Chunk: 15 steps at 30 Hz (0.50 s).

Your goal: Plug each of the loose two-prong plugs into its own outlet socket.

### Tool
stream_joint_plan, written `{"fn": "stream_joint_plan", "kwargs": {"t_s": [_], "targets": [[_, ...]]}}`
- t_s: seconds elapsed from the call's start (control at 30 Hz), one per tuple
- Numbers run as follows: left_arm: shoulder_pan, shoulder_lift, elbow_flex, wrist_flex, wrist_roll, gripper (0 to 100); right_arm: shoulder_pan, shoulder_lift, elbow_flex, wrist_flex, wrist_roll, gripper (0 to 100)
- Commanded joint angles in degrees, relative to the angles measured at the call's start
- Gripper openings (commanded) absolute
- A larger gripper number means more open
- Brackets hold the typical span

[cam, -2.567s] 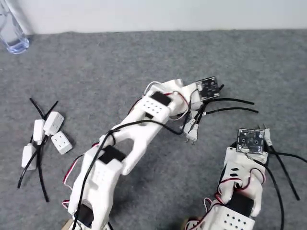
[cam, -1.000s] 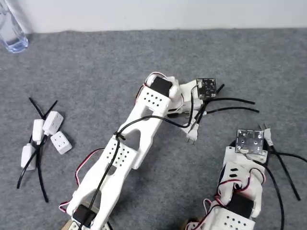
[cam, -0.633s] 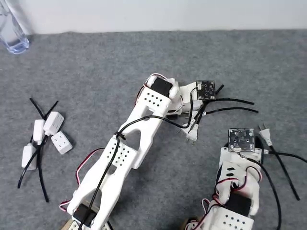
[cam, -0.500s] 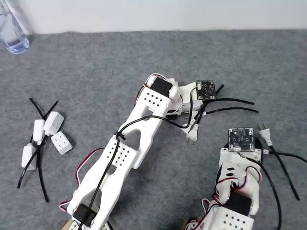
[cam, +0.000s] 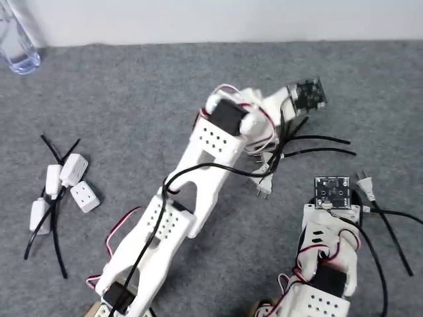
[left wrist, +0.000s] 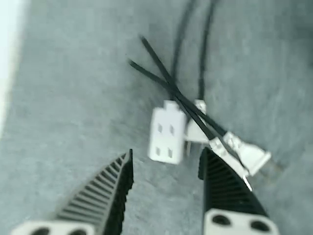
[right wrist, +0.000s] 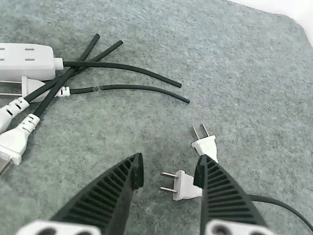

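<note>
Barely begun: poised with left gripper spread empty over outlet socket, right gripper likewise over loose plug; seemingly yet to mate any pair, nine o'clock cluster included

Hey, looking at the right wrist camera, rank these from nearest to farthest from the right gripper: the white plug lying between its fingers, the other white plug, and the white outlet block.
1. The white two-prong plug lying flat: between the open fingers of the right gripper.
2. The second white two-prong plug: just beyond the first, by one fingertip.
3. The white rectangular outlet block: farthest, across the carpet where the black cords gather.
</note>
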Motion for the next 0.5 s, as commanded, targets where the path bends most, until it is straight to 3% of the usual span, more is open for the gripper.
{"fn": "stream_joint_plan", "kwargs": {"t_s": [0.0,0.23,0.47], "targets": [[0.88,-9.85,-2.95,1.58,6.68,20,-0.48,-0.22,0.79,-1.01,0.62,17.2],[2.46,-20.31,-2.86,1.67,14.42,20,-0.48,-0.22,0.79,-1.01,0.62,17.2],[1.41,-36.48,1.54,1.67,15.21,20,-0.48,-0.22,0.79,-1.01,0.62,17.2]]}}
